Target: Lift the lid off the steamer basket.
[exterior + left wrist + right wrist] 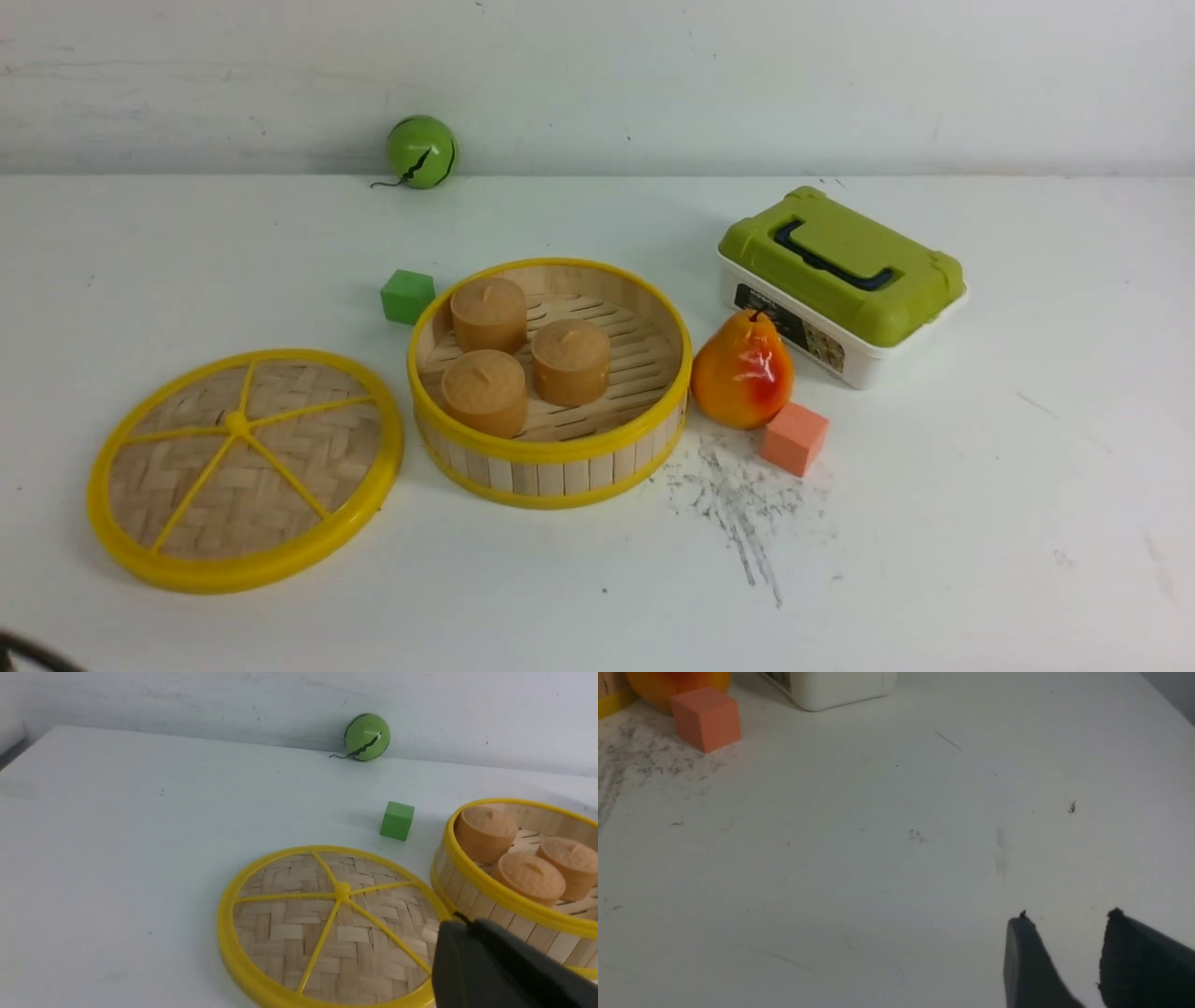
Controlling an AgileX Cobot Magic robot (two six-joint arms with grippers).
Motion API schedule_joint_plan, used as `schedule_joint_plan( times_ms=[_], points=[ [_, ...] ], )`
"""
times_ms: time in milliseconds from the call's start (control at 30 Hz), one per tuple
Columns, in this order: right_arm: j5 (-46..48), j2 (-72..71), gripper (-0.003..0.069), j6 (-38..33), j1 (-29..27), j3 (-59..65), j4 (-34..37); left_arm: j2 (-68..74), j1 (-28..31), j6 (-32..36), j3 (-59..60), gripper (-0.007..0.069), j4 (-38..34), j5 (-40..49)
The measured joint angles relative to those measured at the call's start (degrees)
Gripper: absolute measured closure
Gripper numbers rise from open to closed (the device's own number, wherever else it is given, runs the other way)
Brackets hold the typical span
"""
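Lid point(245, 469) on table point(934, 560) near left jaws, ungripped.

The front camera sits high on the robot's side and looks forward and down across the table point(1027, 523) to the wall point(747, 75). The left wrist camera is lower and nearer. With the front view it shares the lid point(336, 928), the basket point(467, 896) and the green cube point(397, 820). The right wrist camera is close over the table and shares only the orange cube point(706, 717), the pear point(668, 681), the box point(831, 686) and a bit of the basket.

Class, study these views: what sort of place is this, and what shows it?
Likely a robot test bench, not a kitchen: a scuffed white table, toy-like props such as the steamer basket and pear, and the right pincer above it.
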Motion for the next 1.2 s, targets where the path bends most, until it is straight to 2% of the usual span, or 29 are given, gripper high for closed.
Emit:
schedule_joint_plan(
  times_ms=[167, 400, 500, 633, 1200],
  points=[
    [0.0, 0.0, 0.0419, 0.0, 0.0, 0.0, 0.0, -14.2, -1.5, -0.5, 8.8, 0.0637, 0.1, 1.8],
    [0.0, 0.0, 0.0419, 0.0, 0.0, 0.0, 0.0, -16.1, -2.0, -4.2, 9.3, 0.0637, 2.9, 13.3],
    [0.0, 0.0, 0.0419, 0.0, 0.0, 0.0, 0.0, -16.1, -3.4, -4.4, 9.3, 0.0637, 3.7, 15.7],
    [0.0, 0.0, 0.0419, 0.0, 0.0, 0.0, 0.0, -16.1, -5.1, -4.3, 9.3, 0.0637, 5.1, 16.1],
    [0.0, 0.0, 0.0419, 0.0, 0.0, 0.0, 0.0, -16.1, -5.2, -4.3, 9.3, 0.0637, 5.6, 16.8]
  ],
)
